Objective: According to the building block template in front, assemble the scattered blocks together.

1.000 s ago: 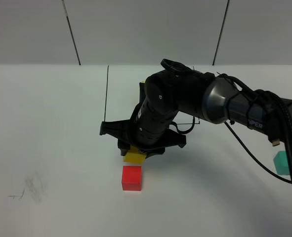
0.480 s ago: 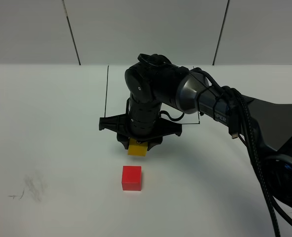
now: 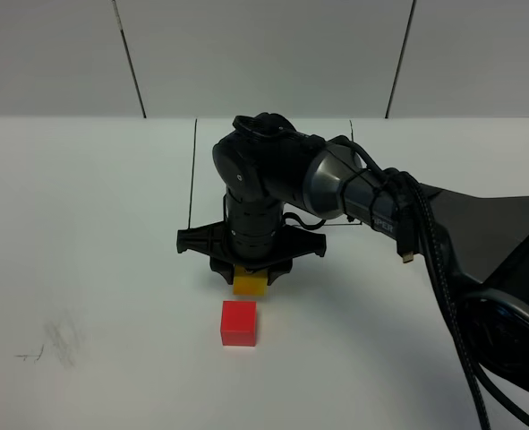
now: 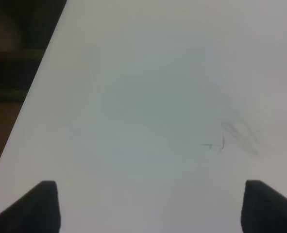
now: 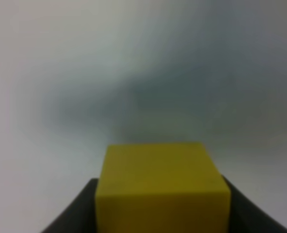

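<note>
Lowering since a second ago, the right claw (image 3: 250, 274) is grasping the yellow cube (image 3: 249, 286) by opposite flat faces, just behind the red cube (image 3: 238, 322) on the desk (image 3: 94, 260). It is looking light, stiff and smooth. The left claw (image 4: 148, 206) is hanging released.

Right arm (image 3: 336, 184) lies across the middle of the table (image 3: 76, 224) from the right side, and I cannot see past it to the ground behind, right of the black frame line (image 3: 192, 170). The yellow cube (image 3: 249, 286) in the right gripper (image 3: 249, 278) sits just behind the red cube (image 3: 239, 322), with only a narrow gap. The left half is open, and the left gripper (image 4: 149, 187), jaws wide, faces bare surface.
</note>
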Robot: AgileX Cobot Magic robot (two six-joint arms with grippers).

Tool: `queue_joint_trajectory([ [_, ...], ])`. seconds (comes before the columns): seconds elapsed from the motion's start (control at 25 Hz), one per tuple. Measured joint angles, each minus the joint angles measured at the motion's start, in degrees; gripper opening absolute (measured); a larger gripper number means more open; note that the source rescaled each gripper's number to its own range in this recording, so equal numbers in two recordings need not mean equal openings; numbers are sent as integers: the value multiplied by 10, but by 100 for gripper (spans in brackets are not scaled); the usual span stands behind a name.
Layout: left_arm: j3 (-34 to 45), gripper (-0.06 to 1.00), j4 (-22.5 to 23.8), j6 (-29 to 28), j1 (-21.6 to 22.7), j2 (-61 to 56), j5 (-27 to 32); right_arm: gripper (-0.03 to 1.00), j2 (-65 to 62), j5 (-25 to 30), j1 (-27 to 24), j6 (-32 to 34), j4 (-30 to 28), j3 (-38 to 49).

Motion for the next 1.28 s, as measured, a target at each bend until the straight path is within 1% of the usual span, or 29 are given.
queue_joint_trajectory([
  [0.12,0,82,21,-28,0,0,0,46,0,-1,1,1,-6,0],
  [0.24,0,82,30,-40,0,0,0,46,0,-3,5,3,-8,0],
  [1.16,0,82,33,-42,3,0,0,46,21,-3,7,2,-9,0],
  [1.28,0,82,33,-42,3,0,0,46,21,-10,12,2,-9,0],
])
